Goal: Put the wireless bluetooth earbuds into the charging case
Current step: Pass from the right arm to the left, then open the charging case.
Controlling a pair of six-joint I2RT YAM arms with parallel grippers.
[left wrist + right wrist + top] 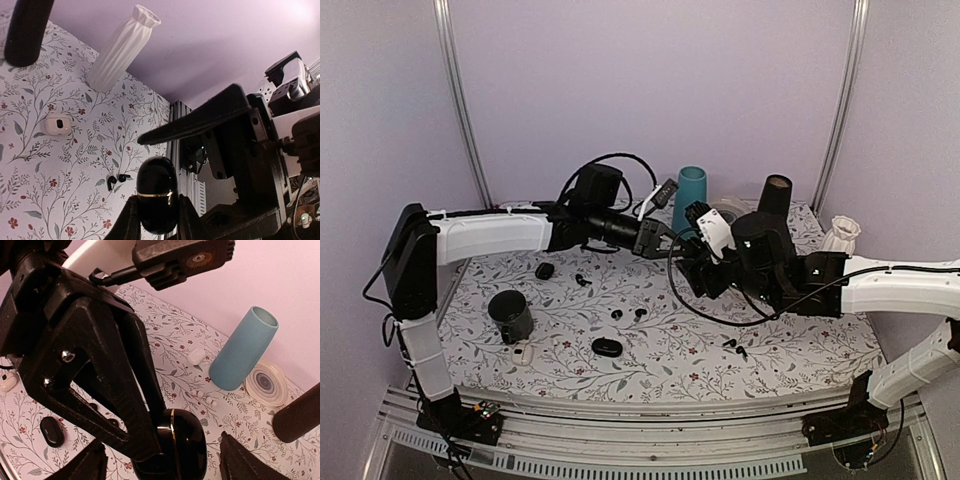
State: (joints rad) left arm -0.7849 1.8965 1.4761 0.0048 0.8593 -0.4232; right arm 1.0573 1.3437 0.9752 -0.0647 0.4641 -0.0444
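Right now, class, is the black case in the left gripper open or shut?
Shut: the black case in the left gripper shows only a thin gold seam between its halves, no gap or raised lid.

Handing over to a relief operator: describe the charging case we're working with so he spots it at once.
Find the tall teal cylinder cup at the back of the floral-print table. Just in front of it, raised in the air, the left hand pinches a glossy black pebble-shaped case with a thin gold seam. It is the only case held off the cloth.
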